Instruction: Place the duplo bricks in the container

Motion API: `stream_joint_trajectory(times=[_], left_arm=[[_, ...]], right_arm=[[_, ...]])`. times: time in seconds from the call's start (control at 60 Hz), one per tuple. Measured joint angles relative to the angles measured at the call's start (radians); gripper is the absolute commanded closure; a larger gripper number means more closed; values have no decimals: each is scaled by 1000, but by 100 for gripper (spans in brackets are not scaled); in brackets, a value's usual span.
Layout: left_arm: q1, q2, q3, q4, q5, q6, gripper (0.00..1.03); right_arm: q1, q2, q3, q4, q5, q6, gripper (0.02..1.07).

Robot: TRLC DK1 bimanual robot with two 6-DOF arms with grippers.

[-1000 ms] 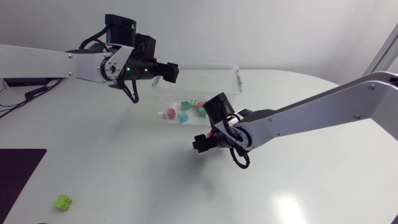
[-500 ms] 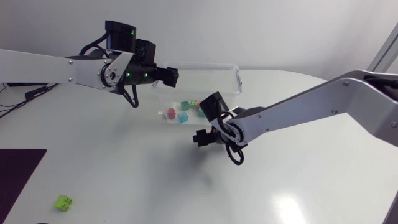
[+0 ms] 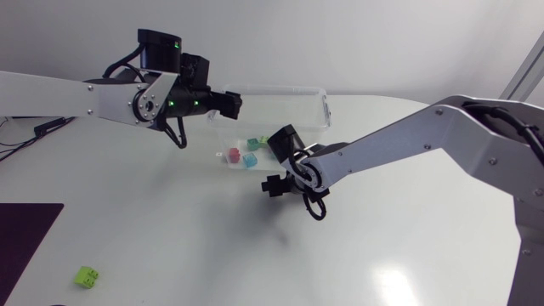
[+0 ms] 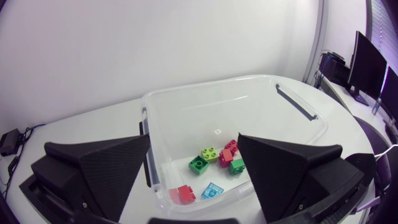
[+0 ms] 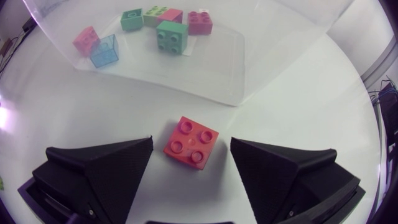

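Note:
A red duplo brick (image 5: 191, 141) lies flat on the white table between the spread fingers of my right gripper (image 5: 191, 149), with a gap on each side. In the head view that gripper (image 3: 274, 184) is low over the table just in front of the clear plastic container (image 3: 280, 88) and hides the brick. Several bricks lie in the container: red (image 3: 233, 155), blue (image 3: 250, 159) and green (image 5: 171, 35) among them. My left gripper (image 3: 225, 102) hangs open and empty above the container's left end, looking down into the container (image 4: 205, 86). A lime brick (image 3: 85, 275) lies far off at the front left.
A dark mat (image 3: 25, 238) covers the table's front left corner, beside the lime brick. The container wall (image 5: 205, 81) stands close ahead of the red brick. White tabletop stretches across the front and right.
My right gripper has shifted slightly back toward the container and its arm has swung in. The left arm has barely moved, still open.

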Motion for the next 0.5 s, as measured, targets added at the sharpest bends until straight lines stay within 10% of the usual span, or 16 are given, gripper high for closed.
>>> stream_joint_trajectory(times=[0.267,0.5], left_arm=[[11,0,-2,10,0,0,5],[11,-13,-33,18,0,0,5]], right_arm=[[-5,2,0,5,3,12,66],[-5,2,-16,34,3,12,69]])
